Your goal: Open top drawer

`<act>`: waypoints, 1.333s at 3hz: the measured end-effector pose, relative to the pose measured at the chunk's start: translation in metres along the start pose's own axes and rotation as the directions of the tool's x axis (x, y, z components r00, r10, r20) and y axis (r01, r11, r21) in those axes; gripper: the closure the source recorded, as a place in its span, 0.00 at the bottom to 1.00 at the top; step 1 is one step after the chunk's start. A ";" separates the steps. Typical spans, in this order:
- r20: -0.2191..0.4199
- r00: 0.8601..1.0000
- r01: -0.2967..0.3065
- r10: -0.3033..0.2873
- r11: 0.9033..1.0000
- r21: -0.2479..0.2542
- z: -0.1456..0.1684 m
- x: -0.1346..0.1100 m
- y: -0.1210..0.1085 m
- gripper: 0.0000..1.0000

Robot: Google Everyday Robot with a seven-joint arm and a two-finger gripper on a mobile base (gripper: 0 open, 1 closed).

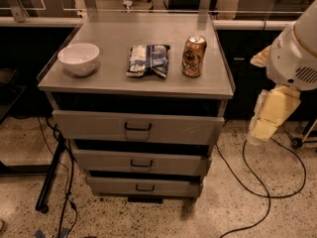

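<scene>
Gripper (265,125) hangs right of the cabinet, well apart from the top drawer (89,127) and roughly level with it, probably staged for a frontal reach, open-or-closed can't tell; the drawer sits directly under the tabletop (148,86), black handle (137,127) untouched, facing out.

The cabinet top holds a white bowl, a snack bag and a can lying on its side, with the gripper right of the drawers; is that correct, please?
Not quite: the camera view shows the can standing upright. The white bowl and snack bag are there, the gripper right of the drawers.
</scene>
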State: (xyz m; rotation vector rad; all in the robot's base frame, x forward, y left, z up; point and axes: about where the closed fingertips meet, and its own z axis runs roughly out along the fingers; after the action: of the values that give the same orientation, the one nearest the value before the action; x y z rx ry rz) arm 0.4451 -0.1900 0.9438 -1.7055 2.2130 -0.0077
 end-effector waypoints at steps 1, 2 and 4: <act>0.004 1.000 -0.006 0.006 0.999 -0.037 0.025 0.004 0.021 0.00; 0.036 0.998 -0.045 0.050 0.991 -0.123 0.099 0.013 0.053 0.00; 0.065 0.995 -0.062 0.074 0.984 -0.164 0.133 0.012 0.068 0.00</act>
State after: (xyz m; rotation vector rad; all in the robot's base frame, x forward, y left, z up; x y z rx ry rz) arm 0.4153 -0.1557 0.8012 -1.6825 2.2717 0.2524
